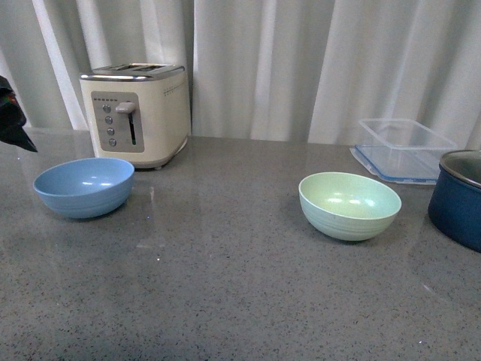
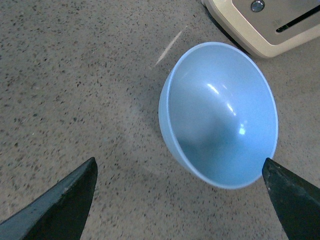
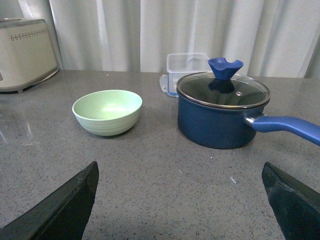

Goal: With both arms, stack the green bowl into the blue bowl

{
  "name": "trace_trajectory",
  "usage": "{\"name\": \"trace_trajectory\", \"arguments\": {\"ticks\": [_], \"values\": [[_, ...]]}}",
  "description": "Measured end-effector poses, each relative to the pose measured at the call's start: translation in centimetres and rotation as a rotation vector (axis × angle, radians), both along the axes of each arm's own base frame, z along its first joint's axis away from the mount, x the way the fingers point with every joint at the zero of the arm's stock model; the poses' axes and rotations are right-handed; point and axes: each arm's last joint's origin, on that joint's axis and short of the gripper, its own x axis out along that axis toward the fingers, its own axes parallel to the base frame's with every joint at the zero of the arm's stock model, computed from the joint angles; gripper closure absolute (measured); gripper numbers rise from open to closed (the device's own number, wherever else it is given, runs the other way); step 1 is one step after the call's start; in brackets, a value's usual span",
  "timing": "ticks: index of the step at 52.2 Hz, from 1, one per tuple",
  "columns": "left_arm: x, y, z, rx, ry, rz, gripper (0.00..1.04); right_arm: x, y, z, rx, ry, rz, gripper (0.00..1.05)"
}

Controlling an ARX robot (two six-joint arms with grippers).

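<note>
My left tool (image 2: 179,161) is spread wide and holds nothing. Its two dark fingers (image 2: 60,205) stand far apart with the blue bowl (image 2: 220,115) showing between them, lower down, and neither finger touches it. The left wrist points steeply down at the surface (image 1: 225,286). In the front view only a dark bit of my left arm (image 1: 10,116) shows, raised off the surface on the toaster's (image 1: 139,113) left side.

The blue bowl sits upright and empty just in front of the toaster, a little toward its left corner, close to it but not touching.

My right tool (image 3: 179,163) is also spread wide and empty, and it touches nothing. That wrist is held low and nearly level, looking across the surface.

The green bowl (image 1: 349,204) stands upright and empty, well apart from the toaster, off to its right and nearer to me. The navy pot (image 3: 220,117) with its glass lid stands farther from the toaster, just beyond the green bowl. A clear container (image 1: 402,147) lies to the toaster's right.
</note>
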Motion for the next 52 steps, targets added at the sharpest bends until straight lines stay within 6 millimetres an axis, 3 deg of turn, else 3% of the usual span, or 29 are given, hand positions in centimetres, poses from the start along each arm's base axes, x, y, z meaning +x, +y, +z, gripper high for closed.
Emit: {"name": "trace_trajectory", "arguments": {"ticks": [16, 21, 28, 35, 42, 50, 52], "values": [[5.0, -0.2, -2.1, -0.015, 0.097, 0.021, 0.07, 0.0, 0.0, 0.0, 0.000, 0.000, 0.000, 0.10], [5.7, -0.2, -2.6, -0.005, 0.118, 0.036, 0.07, 0.0, 0.0, 0.0, 0.000, 0.000, 0.000, 0.10], [6.3, -0.5, -3.1, -0.002, 0.144, 0.035, 0.35, 0.0, 0.0, 0.0, 0.000, 0.000, 0.000, 0.10], [6.6, -0.7, -2.9, -0.001, 0.144, 0.031, 0.53, 0.0, 0.0, 0.0, 0.000, 0.000, 0.000, 0.10], [7.1, -0.6, -2.8, -0.006, 0.148, 0.025, 0.80, 0.0, 0.0, 0.0, 0.000, 0.000, 0.000, 0.10], [7.1, -0.6, -2.8, -0.011, 0.149, 0.013, 1.00, 0.0, 0.0, 0.0, 0.000, 0.000, 0.000, 0.10], [7.1, -0.6, -2.8, -0.020, 0.148, 0.011, 1.01, 0.0, 0.0, 0.0, 0.000, 0.000, 0.000, 0.10]]}}
